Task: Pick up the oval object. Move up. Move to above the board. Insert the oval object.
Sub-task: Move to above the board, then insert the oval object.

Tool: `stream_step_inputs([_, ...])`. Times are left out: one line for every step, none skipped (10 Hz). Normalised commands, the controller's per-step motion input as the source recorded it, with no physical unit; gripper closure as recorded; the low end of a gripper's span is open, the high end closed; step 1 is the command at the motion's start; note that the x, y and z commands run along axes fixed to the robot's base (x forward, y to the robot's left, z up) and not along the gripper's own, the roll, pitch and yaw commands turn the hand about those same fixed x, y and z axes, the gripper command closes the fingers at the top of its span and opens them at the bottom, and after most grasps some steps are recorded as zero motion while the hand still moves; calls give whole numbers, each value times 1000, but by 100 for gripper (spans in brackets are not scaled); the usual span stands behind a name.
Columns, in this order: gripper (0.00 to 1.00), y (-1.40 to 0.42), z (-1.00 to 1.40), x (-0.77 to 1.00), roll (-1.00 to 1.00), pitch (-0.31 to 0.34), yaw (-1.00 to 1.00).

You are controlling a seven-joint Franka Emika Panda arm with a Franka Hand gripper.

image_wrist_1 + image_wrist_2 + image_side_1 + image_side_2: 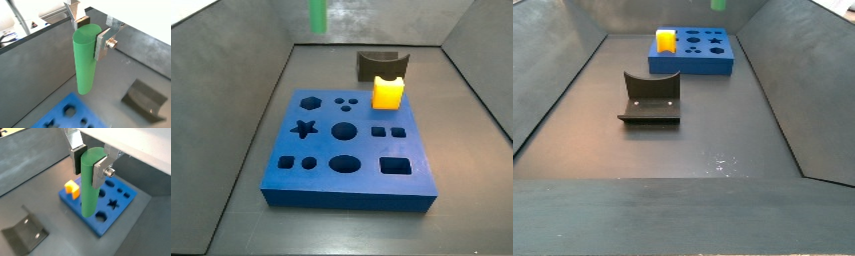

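My gripper [89, 34] is shut on the top of the oval object [83, 60], a long plain green peg that hangs upright from the fingers [102, 46]. The same grip shows in the second wrist view: gripper [89, 164], peg [90, 185]. The blue board [113, 203] with shaped cut-outs lies on the floor well below the peg, and one corner shows in a wrist view [67, 115]. In both side views only the peg's lower end shows at the top edge [318, 15] [719, 4], high over the board [352, 145] [700, 52]. The gripper is out of view there.
A yellow block [388, 92] [667, 40] [72, 189] stands on the board's edge. The dark fixture [649, 97] [378, 65] [143, 100] [27, 233] stands on the floor beside the board. Grey sloping walls enclose the floor.
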Motion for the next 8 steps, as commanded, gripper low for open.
stream_step_inputs([100, -1000, 252, 251, -16, 133, -13])
stream_step_inputs([100, -1000, 256, 269, 1, 129, 0])
stream_step_inputs([100, -907, 237, 269, 3, 131, 7])
stream_step_inputs([100, -536, 150, 192, 4, 130, 7])
stream_step_inputs([100, -323, 95, 134, 8, 117, 6])
stream_step_inputs([100, -196, 64, 91, 12, 95, 10])
stream_step_inputs([100, 0, 0, 17, 0, 0, 0])
stream_step_inputs([100, -406, -31, -120, 17, -27, -74])
